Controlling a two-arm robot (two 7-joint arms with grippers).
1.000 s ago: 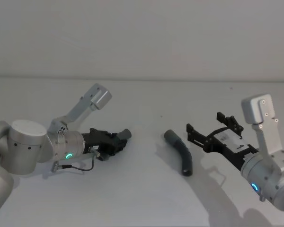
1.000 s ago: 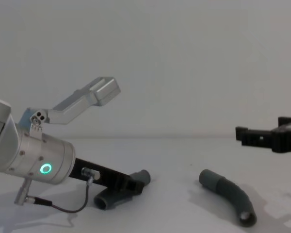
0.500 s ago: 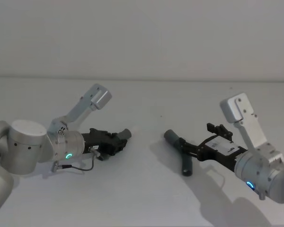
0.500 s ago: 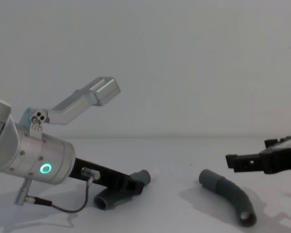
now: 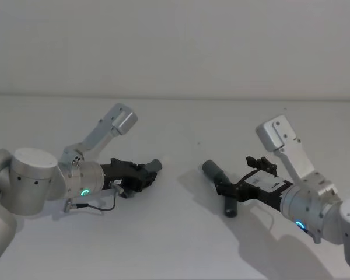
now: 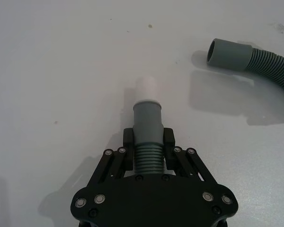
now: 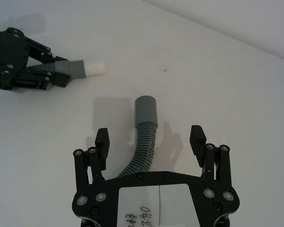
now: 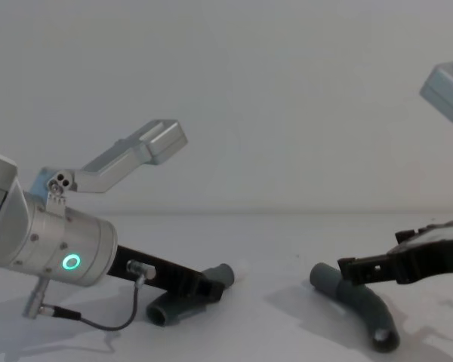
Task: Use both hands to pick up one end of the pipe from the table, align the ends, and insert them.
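The right gripper [image 7: 149, 136] stands spread open astride the lying hose piece [image 7: 144, 140], not yet gripping. That piece rests on the table [image 7: 236, 71], long axis running away to its cuff [image 7: 146, 109]. Farther left of it, the left gripper [image 6: 148, 139] clenches the white-tipped piece [image 6: 146, 116].

Silver wrists [image 5: 30, 182], green and blue rings [image 8: 72, 262], black fingers [image 7: 102, 141]

We cannot see the rear of the left pipe piece [image 6: 146, 116] under the left gripper [image 6: 148, 137]; the tail of the right pipe piece [image 7: 146, 111] hides beneath the right gripper [image 7: 150, 136], itself cut by the chest view's edge.
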